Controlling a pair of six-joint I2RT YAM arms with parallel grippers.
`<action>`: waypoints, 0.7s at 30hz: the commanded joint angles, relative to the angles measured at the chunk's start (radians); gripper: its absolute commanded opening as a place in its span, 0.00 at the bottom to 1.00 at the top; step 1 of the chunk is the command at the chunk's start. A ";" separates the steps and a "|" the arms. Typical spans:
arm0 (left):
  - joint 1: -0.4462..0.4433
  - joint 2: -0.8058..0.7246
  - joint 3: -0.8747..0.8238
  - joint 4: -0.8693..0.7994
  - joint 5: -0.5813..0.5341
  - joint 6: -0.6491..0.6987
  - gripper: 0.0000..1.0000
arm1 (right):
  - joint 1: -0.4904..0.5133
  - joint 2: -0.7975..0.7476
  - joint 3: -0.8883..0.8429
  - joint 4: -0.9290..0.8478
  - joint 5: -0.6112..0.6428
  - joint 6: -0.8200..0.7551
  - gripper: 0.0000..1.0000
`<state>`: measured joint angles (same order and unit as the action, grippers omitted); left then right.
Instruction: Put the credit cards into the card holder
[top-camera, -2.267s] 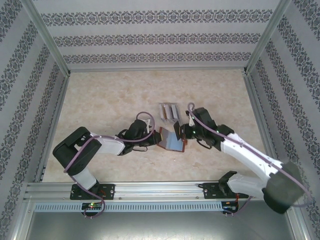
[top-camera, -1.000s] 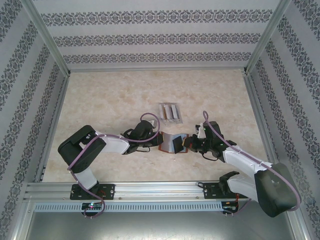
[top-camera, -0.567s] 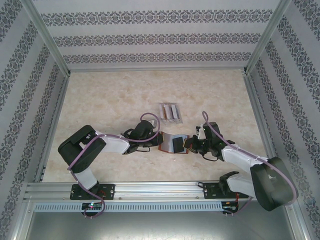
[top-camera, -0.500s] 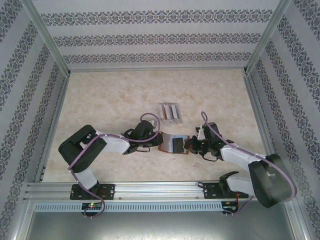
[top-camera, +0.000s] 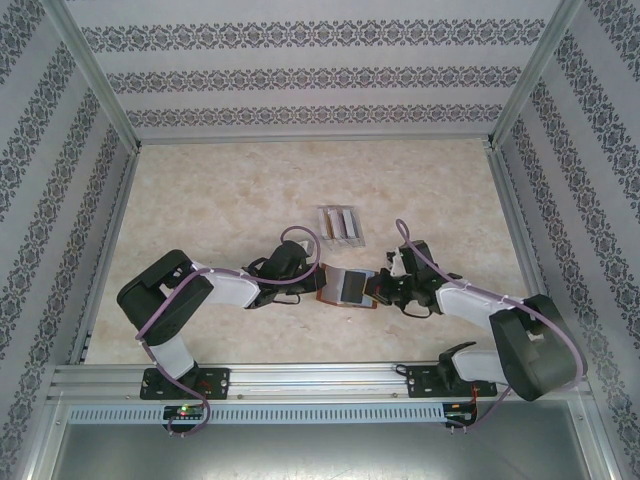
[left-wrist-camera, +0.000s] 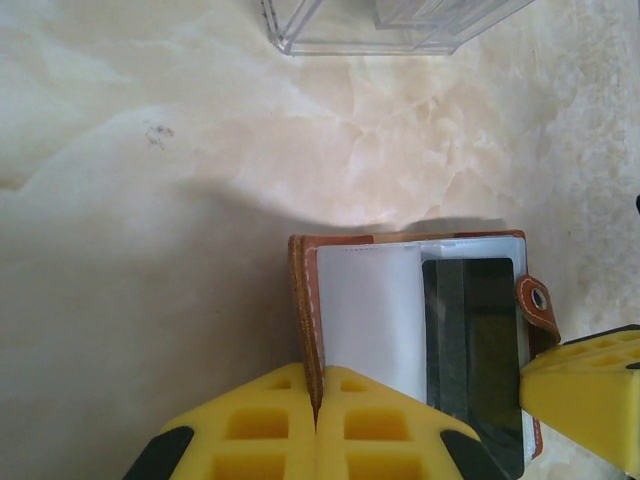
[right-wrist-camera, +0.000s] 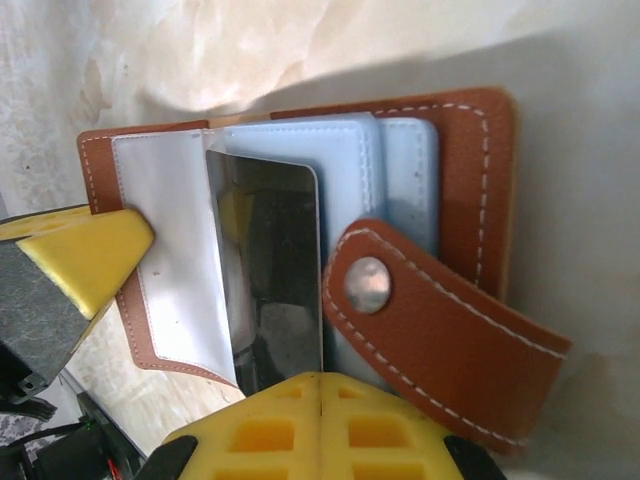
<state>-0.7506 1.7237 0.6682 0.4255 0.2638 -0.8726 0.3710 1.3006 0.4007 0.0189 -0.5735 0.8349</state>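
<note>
between left gripper (left-wrist-camera: 315, 400) and right gripper (right-wrist-camera: 320, 392), the left clenched on it, the right closed at the dark card's edge, open reddish-brown card holder (right-wrist-camera: 482, 200), white-stitched

- No readable text, brand, number or sign in any view.
- Wallet (right-wrist-camera: 480, 180): plain brown leather with white stitching, no stamp legible.
- Snap (right-wrist-camera: 366, 284) on the wallet tab: bare metal, no marking legible.
- Card (right-wrist-camera: 270, 270) in the clear sleeve: dark glossy face, reflections only, no print legible.
- Wallpaper (top-camera: 320, 75): repeating ornamental bands, no lettering.
- Clear rack (top-camera: 338, 222): too small to tell any marking.
</note>
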 joint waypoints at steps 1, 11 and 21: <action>0.007 0.007 0.007 -0.054 -0.020 0.001 0.00 | 0.013 0.028 0.045 0.004 0.001 -0.010 0.00; 0.008 0.002 0.006 -0.057 -0.024 0.004 0.00 | 0.034 0.071 0.074 -0.042 0.005 -0.053 0.00; 0.008 -0.003 0.009 -0.073 -0.038 0.012 0.00 | -0.003 -0.020 0.080 -0.203 0.002 -0.116 0.00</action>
<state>-0.7506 1.7237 0.6682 0.4194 0.2485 -0.8719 0.3824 1.3037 0.4564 -0.1043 -0.5667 0.7654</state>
